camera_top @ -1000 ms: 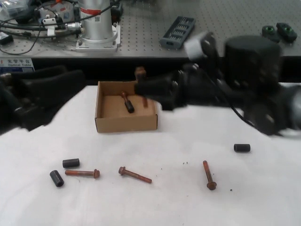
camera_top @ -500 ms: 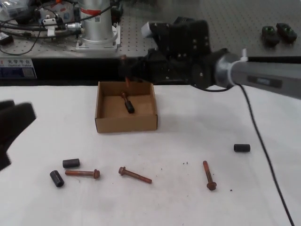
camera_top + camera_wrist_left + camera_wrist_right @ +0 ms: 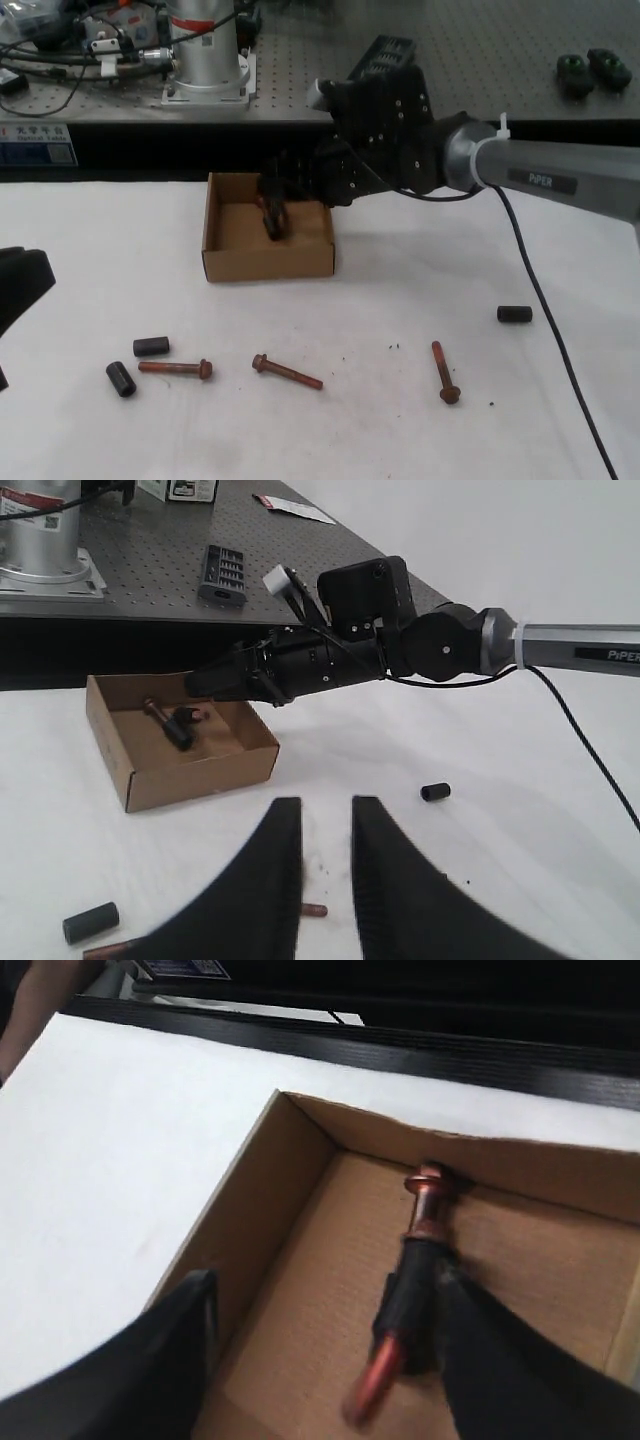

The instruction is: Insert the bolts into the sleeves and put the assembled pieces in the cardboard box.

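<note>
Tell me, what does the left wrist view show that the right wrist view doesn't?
Left wrist view: the right arm stretched over the cardboard box, a loose sleeve on the white cloth, the open left gripper. Right wrist view: close up, the bolt's head against the box wall, framed by the open right gripper. Both: the box with an assembled piece lying inside.

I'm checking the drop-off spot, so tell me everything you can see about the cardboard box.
The cardboard box is a brown, open-topped tray of corrugated card with low walls, standing flat on the white cloth. On its floor lies an assembled piece, a rust-red bolt through a black sleeve, head by one wall. The right claw, open, hangs over the box's inside.
</note>
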### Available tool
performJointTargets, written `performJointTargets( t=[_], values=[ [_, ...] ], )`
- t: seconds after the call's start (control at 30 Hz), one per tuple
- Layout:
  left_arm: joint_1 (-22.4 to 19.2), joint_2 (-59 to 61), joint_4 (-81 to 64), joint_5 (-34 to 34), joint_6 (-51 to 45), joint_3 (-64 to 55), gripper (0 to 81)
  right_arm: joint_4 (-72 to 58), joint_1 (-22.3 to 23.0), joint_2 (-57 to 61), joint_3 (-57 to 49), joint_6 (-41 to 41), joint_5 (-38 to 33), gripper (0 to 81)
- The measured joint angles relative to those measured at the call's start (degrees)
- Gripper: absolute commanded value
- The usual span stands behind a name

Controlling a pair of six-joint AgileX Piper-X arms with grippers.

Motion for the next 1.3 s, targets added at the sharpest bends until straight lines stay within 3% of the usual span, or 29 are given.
performJointTargets(
  t=[0.17,0.33,0.47,0.57,0.93,1.2,1.3],
  values=[
    [0.0,0.0,0.0,0.0,1.7,0.0,20.7,4.9,-0.1,-3.9,0.1,-0.7,0.0,43.1],
    [0.0,3.4,-1.2,0.0,6.8,0.0,34.5,14.6,-0.2,-12.5,0.8,-11.2,0.3,35.4],
    [0.0,10.0,-5.2,0.0,9.7,-0.4,34.8,18.9,0.6,-23.2,6.5,-20.8,0.7,33.4],
    [0.0,14.6,-5.6,0.0,15.5,-1.7,34.8,18.8,1.4,-31.4,14.1,-23.2,0.6,33.4],
    [0.0,42.1,2.4,0.0,56.4,-20.1,34.8,4.5,4.5,-58.0,56.4,-16.2,0.9,33.4],
    [-0.3,50.8,7.9,0.0,67.5,-23.7,34.8,1.7,6.2,-74.4,65.1,-13.5,2.2,33.4],
    [-3.2,54.7,9.5,-1.5,71.4,-23.9,34.8,1.7,6.2,-78.3,67.0,-11.8,2.2,33.4]
  ],
)
